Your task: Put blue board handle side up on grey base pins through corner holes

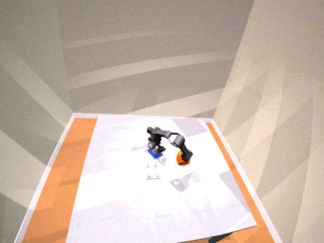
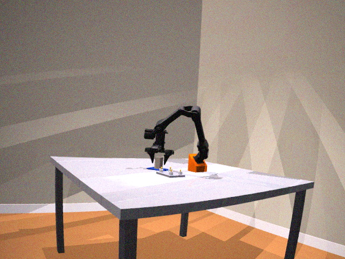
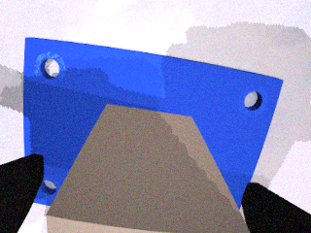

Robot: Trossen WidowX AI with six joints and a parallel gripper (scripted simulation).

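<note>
Fingers (image 1: 161,149) (image 2: 151,156) pretty wide apart, one on each side of the upright greyish-tan handle (image 1: 155,150) (image 2: 158,162) (image 3: 141,165), so yeah, gripper (image 1: 156,149) (image 2: 158,163) (image 3: 147,182) open and not clamped on anything. Blue board (image 1: 156,155) (image 2: 150,168) (image 3: 204,92) right underneath, flat on the table (image 1: 117,196) (image 2: 167,195) (image 3: 97,19), handle side up, three corner holes visible up close. Not on the grey base (image 1: 152,171) (image 2: 164,174), just beside it, four posts and gold pins all bare.

As for the surface: pale, nearly blown out in places, with soft shadows and dark legs below. Orange-brown floor (image 1: 52,196) (image 2: 97,237) around it, white skirting (image 2: 41,207) along plain grey-beige walls (image 1: 130,78) (image 2: 111,83), broad streaks of light across them.

Black arm (image 1: 179,141) (image 2: 196,122) up from an orange mount (image 1: 183,162) (image 2: 192,164), bent over in a high arch, wrist dropping steeply, fingertips pointing down at board level-ish, well below the elbow.
</note>
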